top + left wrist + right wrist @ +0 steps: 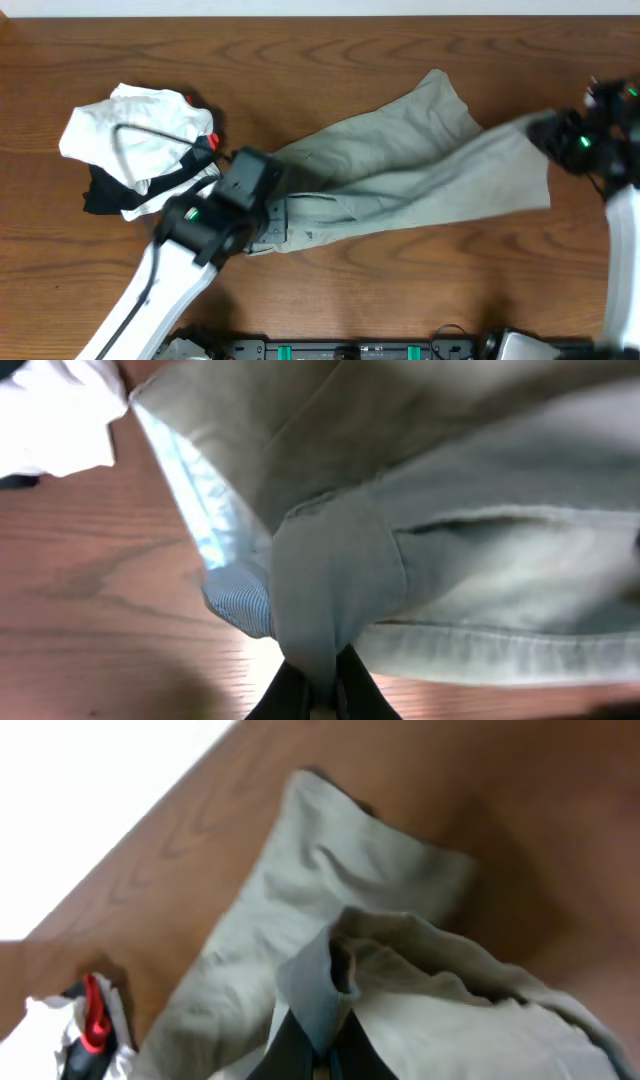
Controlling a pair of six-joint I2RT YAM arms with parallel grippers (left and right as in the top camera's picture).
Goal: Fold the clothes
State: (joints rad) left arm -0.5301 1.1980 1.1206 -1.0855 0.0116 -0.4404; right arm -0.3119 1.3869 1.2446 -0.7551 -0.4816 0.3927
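Khaki shorts are held up, stretched over the middle of the brown wooden surface, running from the left arm at the waist end to the right arm at the far right. One leg points toward the far edge of the surface, and the other reaches out to the right arm.

The left jaws are closed on a bunched fold of the grey-green cloth by the waistband. In the left wrist view the fabric is pinched between the two dark fingers, with the pale blue inner waistband and a patch of finely striped lining turned outward just beside the grip.

The right jaws are also clamped on the shorts, holding a gathered edge of the leg between the fingers. In the overhead view that arm is blurred.

Just beside the left arm sits a pile of white and black garments with a red bit, close to the waist end; whether it touches the shorts cannot be told.
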